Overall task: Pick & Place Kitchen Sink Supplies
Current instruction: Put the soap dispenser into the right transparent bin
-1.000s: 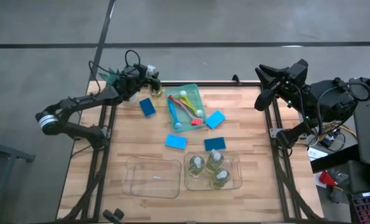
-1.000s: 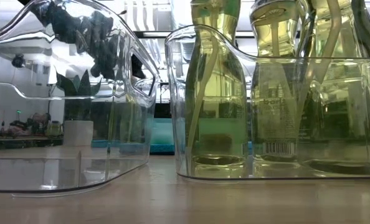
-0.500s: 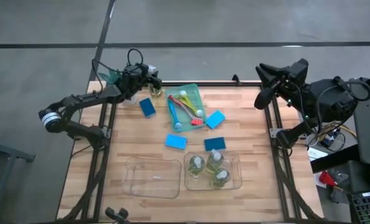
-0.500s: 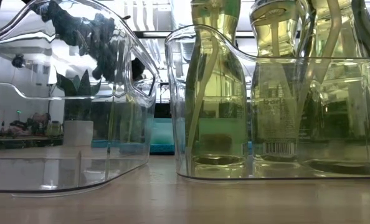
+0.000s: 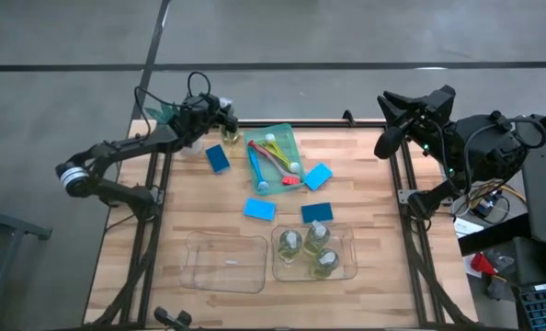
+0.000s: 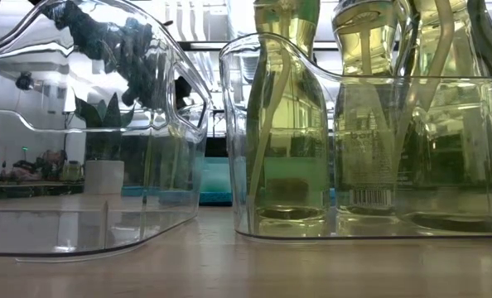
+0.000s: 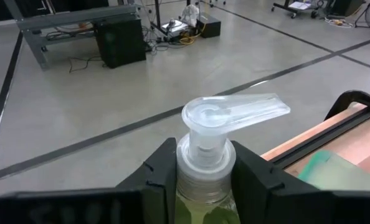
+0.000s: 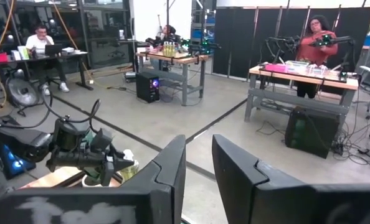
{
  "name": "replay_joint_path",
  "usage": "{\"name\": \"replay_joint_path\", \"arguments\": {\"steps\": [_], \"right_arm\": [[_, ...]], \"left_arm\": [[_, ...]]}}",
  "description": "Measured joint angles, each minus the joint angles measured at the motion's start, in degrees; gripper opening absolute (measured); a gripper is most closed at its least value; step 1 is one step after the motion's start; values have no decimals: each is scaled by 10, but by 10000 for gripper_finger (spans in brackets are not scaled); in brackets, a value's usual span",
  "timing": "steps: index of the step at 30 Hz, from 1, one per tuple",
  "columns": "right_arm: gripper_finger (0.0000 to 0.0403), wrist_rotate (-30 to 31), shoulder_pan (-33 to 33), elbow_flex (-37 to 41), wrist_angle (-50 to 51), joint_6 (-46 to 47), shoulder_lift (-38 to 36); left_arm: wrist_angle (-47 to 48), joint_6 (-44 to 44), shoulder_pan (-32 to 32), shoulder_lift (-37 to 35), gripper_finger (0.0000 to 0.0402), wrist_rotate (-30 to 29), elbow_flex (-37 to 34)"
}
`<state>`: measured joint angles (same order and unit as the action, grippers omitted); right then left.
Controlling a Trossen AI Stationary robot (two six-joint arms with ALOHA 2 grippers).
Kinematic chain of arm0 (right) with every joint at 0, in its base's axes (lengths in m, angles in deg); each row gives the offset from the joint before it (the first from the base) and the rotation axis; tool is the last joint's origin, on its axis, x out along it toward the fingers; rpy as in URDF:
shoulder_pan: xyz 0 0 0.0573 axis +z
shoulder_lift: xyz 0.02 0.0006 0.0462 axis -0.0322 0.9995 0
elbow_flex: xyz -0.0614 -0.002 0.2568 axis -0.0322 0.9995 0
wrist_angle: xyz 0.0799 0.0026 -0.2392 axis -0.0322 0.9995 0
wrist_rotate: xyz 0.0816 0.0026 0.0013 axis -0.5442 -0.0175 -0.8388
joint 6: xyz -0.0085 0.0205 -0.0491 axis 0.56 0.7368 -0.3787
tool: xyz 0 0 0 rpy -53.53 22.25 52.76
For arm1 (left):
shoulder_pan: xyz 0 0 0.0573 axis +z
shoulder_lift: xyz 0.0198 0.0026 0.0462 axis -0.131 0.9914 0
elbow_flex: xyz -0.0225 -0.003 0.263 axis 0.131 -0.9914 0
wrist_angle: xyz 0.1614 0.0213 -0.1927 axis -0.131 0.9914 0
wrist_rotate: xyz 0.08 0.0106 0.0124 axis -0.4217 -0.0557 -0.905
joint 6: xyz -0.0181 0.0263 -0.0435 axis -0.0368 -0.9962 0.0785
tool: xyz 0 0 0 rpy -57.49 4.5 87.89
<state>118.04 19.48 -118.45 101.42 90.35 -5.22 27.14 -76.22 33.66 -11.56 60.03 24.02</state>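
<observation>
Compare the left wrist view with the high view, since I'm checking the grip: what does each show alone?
Left wrist view only: the left claw fingers closed on the neck of a pump bottle.
High view only: three bottles in the bin, sponges, brushes on the green tray, and the right claw off the table.
Both: the table's far edge.

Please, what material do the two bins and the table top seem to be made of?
Bins: most likely clear, glossy hard plastic; the low view shows the room through their walls, with bright reflections. Table top: looks like pale wood in joined strips, matte; parallel board lines show from above.
</observation>
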Motion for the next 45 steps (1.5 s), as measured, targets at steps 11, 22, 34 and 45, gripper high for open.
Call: {"name": "replay_joint_path", "arguments": {"steps": [11,22,34,45], "right_arm": [[64,-1,0,0,0,-1,0],[77,-10,0,0,0,-2,0],[56,-254,-33,0,2,4,-9],[20,-404,-114,0,-33,-3,5]], "left_arm": [[69,-9,0,-33,107,14,34],[162,48,0,-74,106,119,110],[263,74,-8,-81,107,297,227],[262,148,-46,-81,109,410,299]]}}
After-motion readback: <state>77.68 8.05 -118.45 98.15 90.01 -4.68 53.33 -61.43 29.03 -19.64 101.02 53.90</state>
